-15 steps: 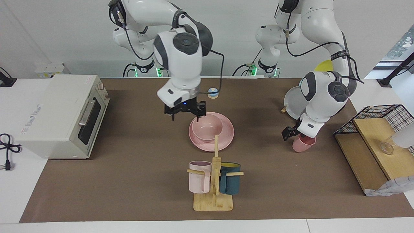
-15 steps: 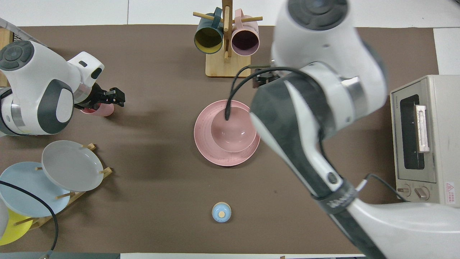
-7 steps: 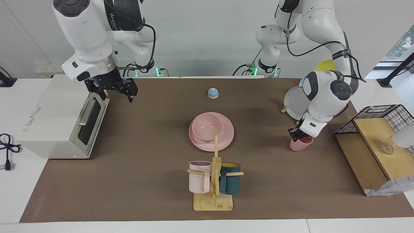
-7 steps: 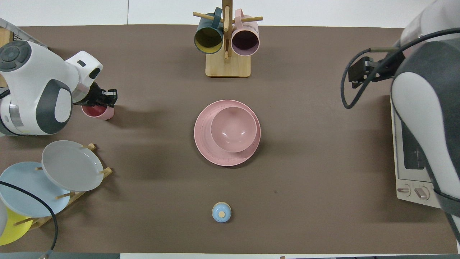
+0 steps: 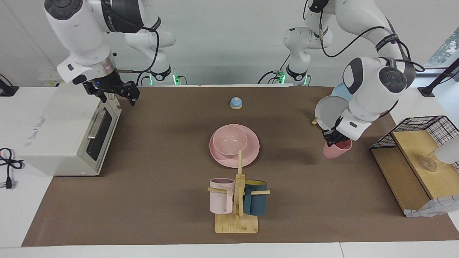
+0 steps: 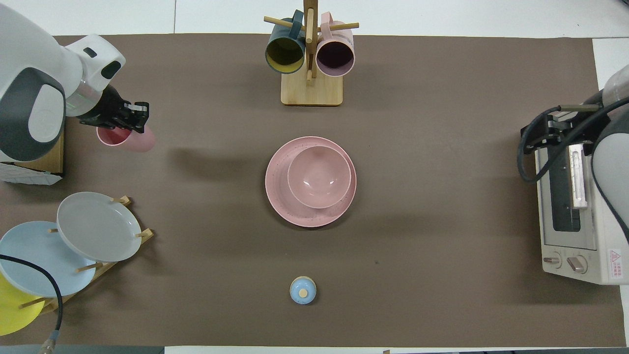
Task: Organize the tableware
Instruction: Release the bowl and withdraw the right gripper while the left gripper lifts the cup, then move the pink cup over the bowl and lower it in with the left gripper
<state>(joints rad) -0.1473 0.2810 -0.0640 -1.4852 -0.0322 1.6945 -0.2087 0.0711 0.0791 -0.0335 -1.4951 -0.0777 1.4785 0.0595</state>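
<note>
Facing view: left gripper (image 5: 335, 138) clamps the tilted pink cup (image 5: 337, 149) by its rim; right gripper (image 5: 113, 91), fingers spread apart, hangs over the toaster oven (image 5: 68, 129).

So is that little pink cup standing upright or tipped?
Tipped. The pink cup hangs tilted in the left gripper, its fingers shut on the rim, and its mouth shows slantwise in the overhead view.

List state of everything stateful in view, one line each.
pink cup: tilted, held off the mat.
left gripper: shut on the pink cup's rim.
right gripper: open, empty, over the toaster oven's front edge.
pink bowl: upright, in the pink plate.
toaster oven: door closed.
two mugs: hanging on the wooden rack.
</note>
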